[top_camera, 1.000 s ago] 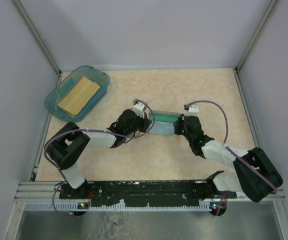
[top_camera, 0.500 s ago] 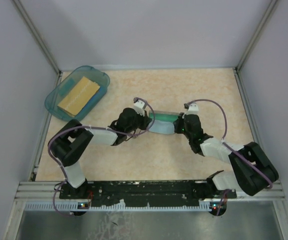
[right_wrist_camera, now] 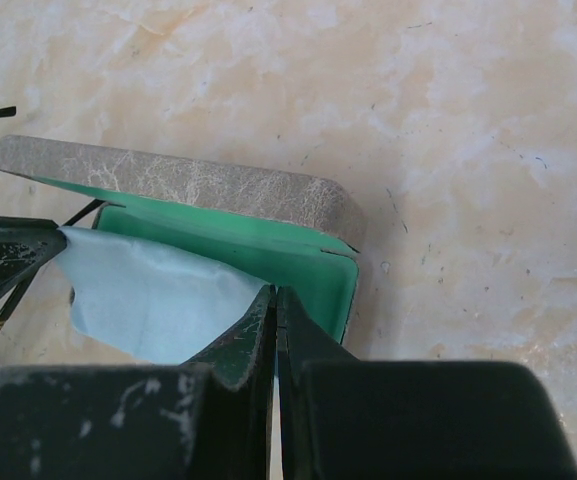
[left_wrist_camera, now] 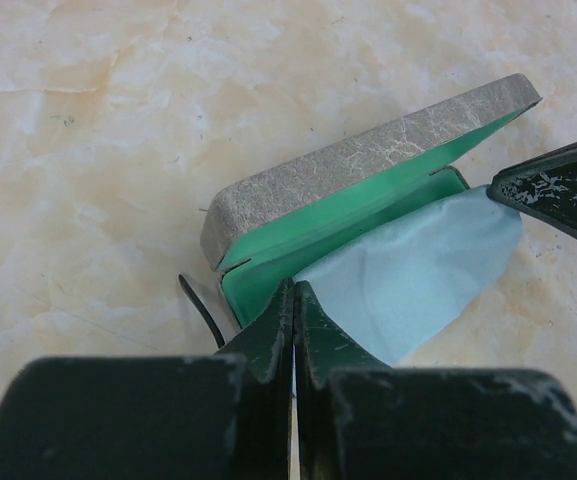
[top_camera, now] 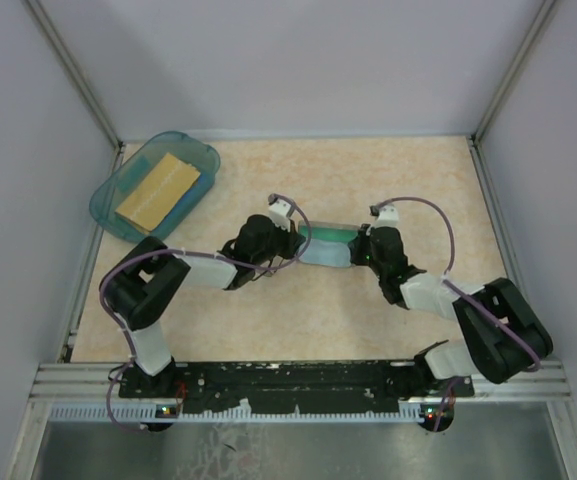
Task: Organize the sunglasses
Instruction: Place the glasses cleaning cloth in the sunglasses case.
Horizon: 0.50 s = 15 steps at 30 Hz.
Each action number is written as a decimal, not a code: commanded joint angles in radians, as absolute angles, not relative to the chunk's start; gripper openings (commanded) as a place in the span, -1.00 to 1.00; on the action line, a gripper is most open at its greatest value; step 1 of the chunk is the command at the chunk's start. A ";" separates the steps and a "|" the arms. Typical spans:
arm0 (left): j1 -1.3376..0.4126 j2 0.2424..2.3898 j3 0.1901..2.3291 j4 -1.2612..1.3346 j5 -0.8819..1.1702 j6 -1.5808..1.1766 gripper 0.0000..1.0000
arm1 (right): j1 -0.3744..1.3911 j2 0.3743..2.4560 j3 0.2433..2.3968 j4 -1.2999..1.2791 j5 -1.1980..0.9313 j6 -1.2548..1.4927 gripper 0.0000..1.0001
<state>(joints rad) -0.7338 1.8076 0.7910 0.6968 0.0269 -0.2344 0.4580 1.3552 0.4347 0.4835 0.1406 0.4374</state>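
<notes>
The grey case (top_camera: 326, 228) lies open mid-table, its lid (left_wrist_camera: 368, 160) raised over the green lining (left_wrist_camera: 298, 245). The light blue cloth (left_wrist_camera: 418, 270) is stretched over the lining and spills out at the front. My left gripper (left_wrist_camera: 293, 292) is shut on the cloth's left end. My right gripper (right_wrist_camera: 275, 295) is shut on its right end. The cloth (right_wrist_camera: 148, 290) and the lid (right_wrist_camera: 188, 180) also show in the right wrist view. Of the sunglasses only a thin dark temple arm (left_wrist_camera: 198, 305) shows beside the case's left corner, and thin wire (right_wrist_camera: 85, 211) by my left gripper; the rest is hidden.
A blue plastic tray (top_camera: 103, 205) holding a tan sponge (top_camera: 158, 188) sits at the back left corner. Grey walls and metal rails enclose the tabletop. The two arms reach in from the near edge and meet at the case.
Both arms have shifted only slightly at the case; the right arm's elbow has drawn a little inward. The case and cloth stay in the same place.
</notes>
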 commanded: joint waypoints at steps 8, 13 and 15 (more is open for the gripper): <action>-0.719 1.840 0.829 0.742 0.044 -0.238 -1.00 | 0.436 1.383 0.494 0.551 0.132 0.425 -1.00; -0.715 1.846 0.833 0.744 0.046 -0.238 -1.00 | 0.434 1.399 0.498 0.556 0.127 0.423 -1.00; -0.713 1.849 0.831 0.745 0.048 -0.239 -1.00 | 0.433 1.406 0.500 0.558 0.127 0.423 -1.00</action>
<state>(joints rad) -0.7223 1.8286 0.8062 0.7052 0.0311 -0.2348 0.4454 1.3911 0.4484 0.4942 0.1272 0.4374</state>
